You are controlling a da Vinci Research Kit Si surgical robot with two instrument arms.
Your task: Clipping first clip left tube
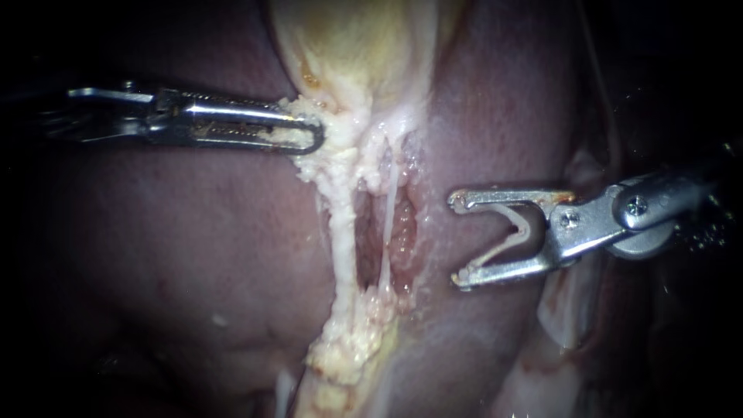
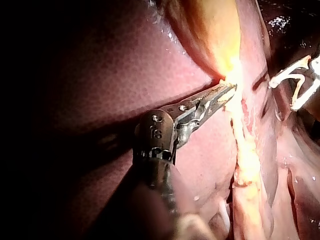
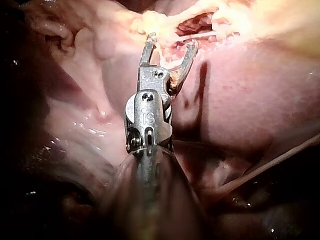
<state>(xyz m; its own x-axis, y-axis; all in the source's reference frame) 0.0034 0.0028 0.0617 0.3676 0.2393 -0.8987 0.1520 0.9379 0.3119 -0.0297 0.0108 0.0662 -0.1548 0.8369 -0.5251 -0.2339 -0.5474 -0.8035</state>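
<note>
My right instrument (image 1: 458, 240) carries a pale V-shaped clip (image 1: 495, 254) between wide-spread jaws, mouth facing nine o'clock toward the left tube (image 1: 340, 232), a whitish cord running twelve to six over the liver (image 1: 193, 248), beyond a thinner tube (image 1: 389, 224). At ten o'clock, my left instrument (image 1: 316, 138) has its jaws clamped on fatty tissue (image 1: 329, 166) below the gallbladder (image 1: 356, 46). The tube looks soft, slick and easily torn; I would straddle its bare middle squarely.

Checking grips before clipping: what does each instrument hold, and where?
The left instrument grips pale tissue at the gallbladder's narrow end. The right instrument carries a clip between its jaws.
</note>
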